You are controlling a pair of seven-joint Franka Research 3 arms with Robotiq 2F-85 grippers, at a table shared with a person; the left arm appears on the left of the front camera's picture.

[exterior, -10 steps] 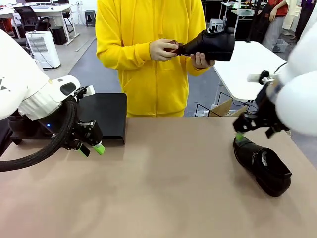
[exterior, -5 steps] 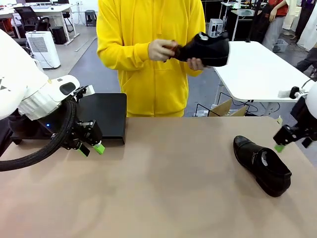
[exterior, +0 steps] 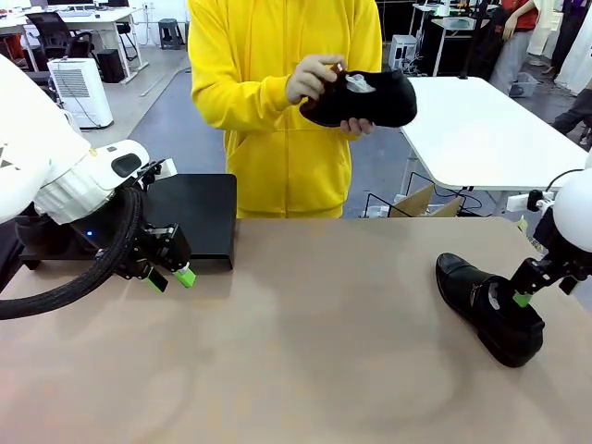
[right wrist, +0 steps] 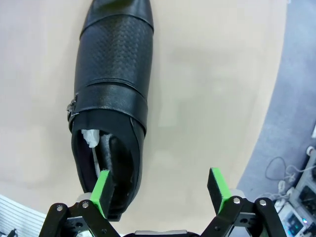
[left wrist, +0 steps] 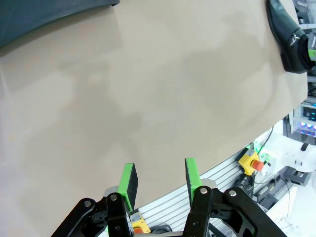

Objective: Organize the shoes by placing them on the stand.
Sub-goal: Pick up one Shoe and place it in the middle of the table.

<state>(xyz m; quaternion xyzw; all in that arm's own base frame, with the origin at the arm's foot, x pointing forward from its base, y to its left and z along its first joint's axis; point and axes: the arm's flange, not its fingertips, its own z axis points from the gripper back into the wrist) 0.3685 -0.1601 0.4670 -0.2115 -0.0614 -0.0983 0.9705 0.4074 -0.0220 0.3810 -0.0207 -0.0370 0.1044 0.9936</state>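
Right tool [exterior: 520, 298] swinging back in from right edge of tabletop [exterior: 305, 361] - now hovering wide open over heel of glossy black leather dress shoe [exterior: 488, 307], which is lying near right edge. Probably lining up grasp; nothing gripped yet. Left tool [exterior: 172, 276] staying parted, empty, beside low matte-black stand [exterior: 194, 213] near far left corner. Person's hands [exterior: 314, 79] tilting second black shoe [exterior: 365, 97] - off tabletop.
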